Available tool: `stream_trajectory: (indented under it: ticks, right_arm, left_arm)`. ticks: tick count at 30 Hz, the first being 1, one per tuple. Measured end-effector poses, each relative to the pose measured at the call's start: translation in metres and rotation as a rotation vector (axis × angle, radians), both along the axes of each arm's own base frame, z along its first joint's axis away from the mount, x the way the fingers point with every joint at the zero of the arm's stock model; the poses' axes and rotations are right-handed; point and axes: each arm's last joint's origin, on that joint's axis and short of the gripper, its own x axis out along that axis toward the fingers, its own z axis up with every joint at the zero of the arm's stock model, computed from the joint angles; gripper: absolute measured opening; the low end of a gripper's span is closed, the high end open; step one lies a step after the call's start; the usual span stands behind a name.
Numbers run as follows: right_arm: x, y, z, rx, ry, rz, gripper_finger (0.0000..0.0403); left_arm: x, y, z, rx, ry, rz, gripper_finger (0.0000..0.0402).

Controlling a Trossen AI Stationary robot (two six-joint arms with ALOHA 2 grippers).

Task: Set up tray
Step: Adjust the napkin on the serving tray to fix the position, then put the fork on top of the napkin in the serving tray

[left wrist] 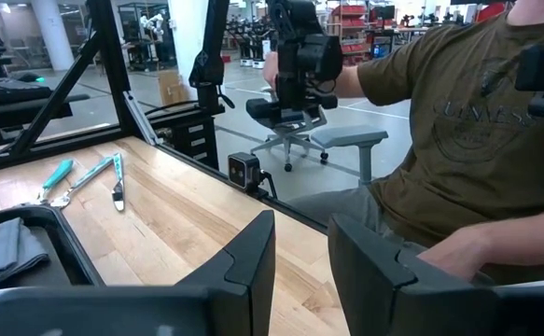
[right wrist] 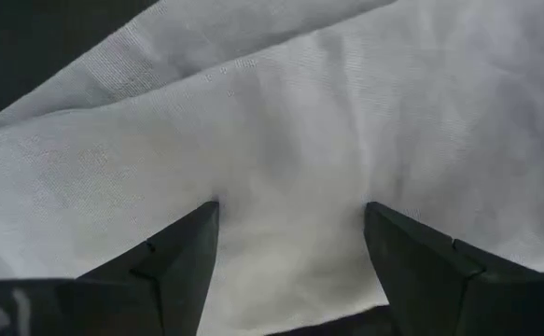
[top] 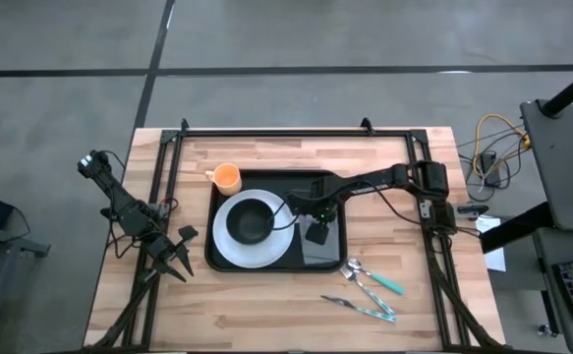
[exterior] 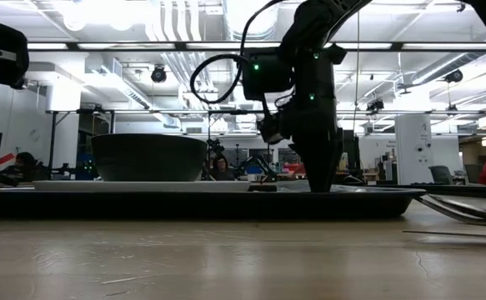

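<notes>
A wooden table (top: 266, 305) is seen from above, with a black tray (top: 333, 258) lying at its centre. On the tray's 9 o'clock half a white plate (top: 229, 246) is set, and a dark bowl (top: 251, 220) sits on the plate. A grey cloth (top: 323, 246) is spread on the tray's 3 o'clock half; its edges are hard to make out against the black tray, and part of it is covered by the right gripper (top: 315, 232). That gripper is lowered onto the cloth, its 2 fingers (right wrist: 183, 257) spread apart with cloth lying between the tips; nothing is clamped. In the low view the bowl is seen only as a dark outline and the plate as a pale strip on the tray, and the cloth is hidden behind the rim.

An orange cup (top: 227, 177) stands on the tray's 11 o'clock corner. Cutlery with teal handles (top: 370, 287) lies on the table at 5 o'clock from the tray, the pieces overlapping and difficult to tell apart.

The left gripper (top: 178, 258) is parked at 9 o'clock, well apart from the tray, fingers parted and empty. Beyond the table edge a person in an olive shirt (left wrist: 467, 140) is seen, cut off at the shoulders.
</notes>
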Motion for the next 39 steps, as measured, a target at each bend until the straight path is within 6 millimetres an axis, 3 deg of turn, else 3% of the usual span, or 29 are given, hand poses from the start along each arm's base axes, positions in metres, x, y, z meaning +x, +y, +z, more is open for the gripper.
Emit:
stream_trajectory:
  ticks: [11, 18, 27, 39]
  right_arm:
    - [-0.015, 0.003, 0.061, -0.007, -0.164, -0.07, 0.0247]
    - [-0.029, 0.03, 0.083, 0.017, -0.172, -0.156, 0.0252]
    - [-0.042, 0.068, 0.078, 0.085, -0.071, -0.217, 0.0252]
    - [-0.061, 0.102, 0.058, 0.081, 0.006, -0.341, 0.0252]
  left_arm:
    - [0.0, 0.0, 0.0, 0.0, 0.0, 0.0, 0.0084]
    - [0.0, 0.0, 0.0, 0.0, 0.0, 0.0, 0.0084]
    - [0.0, 0.0, 0.0, 0.0, 0.0, 0.0, 0.0084]
    - [0.0, 0.0, 0.0, 0.0, 0.0, 0.0, 0.0084]
